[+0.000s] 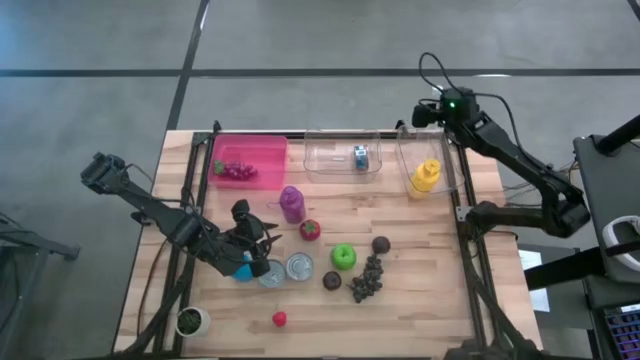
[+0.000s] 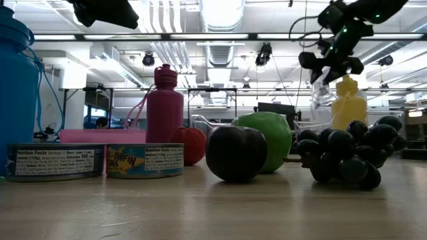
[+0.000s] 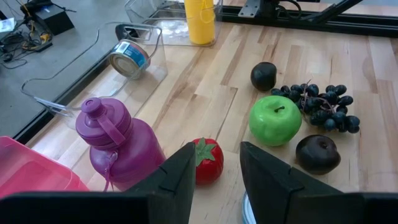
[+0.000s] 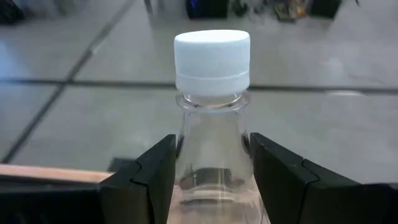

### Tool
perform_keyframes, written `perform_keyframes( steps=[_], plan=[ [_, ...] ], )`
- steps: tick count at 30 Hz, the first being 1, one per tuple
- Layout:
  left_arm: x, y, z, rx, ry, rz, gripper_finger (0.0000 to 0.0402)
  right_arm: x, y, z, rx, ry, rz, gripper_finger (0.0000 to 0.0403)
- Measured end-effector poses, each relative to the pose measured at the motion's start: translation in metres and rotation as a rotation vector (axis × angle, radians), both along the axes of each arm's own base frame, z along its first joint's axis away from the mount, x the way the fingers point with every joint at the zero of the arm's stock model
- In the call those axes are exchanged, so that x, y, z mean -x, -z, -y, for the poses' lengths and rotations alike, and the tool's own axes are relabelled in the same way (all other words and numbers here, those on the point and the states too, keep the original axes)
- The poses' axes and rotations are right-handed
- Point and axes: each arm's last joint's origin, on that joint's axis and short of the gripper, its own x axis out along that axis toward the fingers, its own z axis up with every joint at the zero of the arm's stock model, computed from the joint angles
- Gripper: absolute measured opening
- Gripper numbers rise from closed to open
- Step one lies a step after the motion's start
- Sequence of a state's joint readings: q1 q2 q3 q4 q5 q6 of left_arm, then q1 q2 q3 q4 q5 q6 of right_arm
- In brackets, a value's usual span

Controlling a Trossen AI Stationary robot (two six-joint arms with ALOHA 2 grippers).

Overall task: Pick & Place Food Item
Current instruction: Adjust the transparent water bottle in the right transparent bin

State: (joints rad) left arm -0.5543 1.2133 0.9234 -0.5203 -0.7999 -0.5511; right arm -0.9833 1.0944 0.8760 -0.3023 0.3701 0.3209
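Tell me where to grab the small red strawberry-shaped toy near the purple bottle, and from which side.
Grip the small red strawberry-shaped toy across its rounded middle, below the green leafy cap, coming down from above. The left gripper already hangs before it, jaws open. The purple plastic bottle crowds one side; the side toward the green apple is free.

You have three bins: one pink (image 1: 250,160), two clear (image 1: 343,152). Two tuna cans (image 1: 299,266) stand together, a third (image 1: 360,157) lies binned. Two plums (image 1: 332,281), two grape bunches (image 1: 366,280), one green apple (image 1: 343,256).

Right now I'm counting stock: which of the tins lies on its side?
The tin in the clear tray, rolled onto its side; the two tins by the left arm stand flat.
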Motion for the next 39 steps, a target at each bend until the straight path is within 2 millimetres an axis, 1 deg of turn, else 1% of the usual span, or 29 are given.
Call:
perform_keyframes(
  steps=[5, 9, 19, 28, 34, 39],
  plan=[
    [0.000, 0.000, 0.000, 0.000, 0.000, 0.000, 0.0127, 0.001, 0.003, -0.014, 0.043, -0.030, 0.031, 0.0180],
    [0.000, 0.000, 0.000, 0.000, 0.000, 0.000, 0.0128, 0.000, 0.002, -0.024, 0.066, -0.035, 0.027, 0.0180],
    [0.000, 0.000, 0.000, 0.000, 0.000, 0.000, 0.0127, -0.004, -0.010, -0.049, 0.096, 0.025, -0.064, 0.0180],
    [0.000, 0.000, 0.000, 0.000, 0.000, 0.000, 0.0128, -0.009, -0.025, -0.079, 0.136, 0.103, -0.126, 0.0185],
    [0.000, 0.000, 0.000, 0.000, 0.000, 0.000, 0.0127, -0.009, -0.024, -0.094, 0.144, 0.171, -0.140, 0.0186],
    [0.000, 0.000, 0.000, 0.000, 0.000, 0.000, 0.0131, -0.003, -0.020, -0.104, 0.121, 0.214, -0.088, 0.0187]
  ],
)
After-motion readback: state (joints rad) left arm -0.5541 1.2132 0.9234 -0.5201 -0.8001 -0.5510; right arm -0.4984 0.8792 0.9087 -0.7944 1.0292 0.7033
